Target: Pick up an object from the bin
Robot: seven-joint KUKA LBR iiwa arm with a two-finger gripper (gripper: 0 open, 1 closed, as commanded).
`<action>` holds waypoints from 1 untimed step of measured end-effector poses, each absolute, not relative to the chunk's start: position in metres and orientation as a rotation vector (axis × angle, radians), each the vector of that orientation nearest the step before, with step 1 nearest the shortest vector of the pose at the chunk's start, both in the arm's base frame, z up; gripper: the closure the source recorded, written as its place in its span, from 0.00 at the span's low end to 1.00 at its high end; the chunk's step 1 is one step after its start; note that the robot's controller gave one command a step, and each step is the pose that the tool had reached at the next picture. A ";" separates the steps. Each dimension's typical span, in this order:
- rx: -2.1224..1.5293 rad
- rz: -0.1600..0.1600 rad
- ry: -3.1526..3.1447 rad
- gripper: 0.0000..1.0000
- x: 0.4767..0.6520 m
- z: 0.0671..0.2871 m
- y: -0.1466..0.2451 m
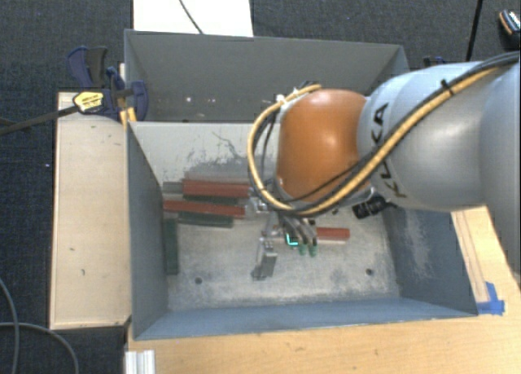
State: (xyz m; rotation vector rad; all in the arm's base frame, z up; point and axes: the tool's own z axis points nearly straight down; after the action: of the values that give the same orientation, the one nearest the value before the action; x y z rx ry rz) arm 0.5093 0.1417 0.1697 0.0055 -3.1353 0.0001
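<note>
even, fairly bright light from above; soft glare on the orange cover (313, 140) and silver arm (456, 144), which shade the bin (212, 266) floor beneath them.

Silver-grey robot arm (456, 144) with black lettering (379, 131) and a glossy orange-brown cover (317, 140), looped by a pale yellow cable (257, 140), over a plain grey bin (146, 226). Whitish scratches (213, 149) mark the bin's back wall; its floor is mottled pale grey with dark specks. At left, an upper brick-red bar (216, 190) and a lower brick-red bar (203, 209) lie above and below a mid-grey bar (213, 173). A dark green bar (213, 219) sits under them, and a second dark green bar (170, 246) lies by the left wall. A smaller red bar (334, 235) lies at right beside a teal-green light (289, 239).
</note>
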 end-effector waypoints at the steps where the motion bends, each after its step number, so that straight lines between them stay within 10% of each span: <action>1: 0.271 -0.001 -3.131 0.00 0.586 0.088 0.153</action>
State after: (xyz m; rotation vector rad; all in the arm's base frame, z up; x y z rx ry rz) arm 0.5857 0.1533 0.0877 0.2705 -3.1312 -0.0008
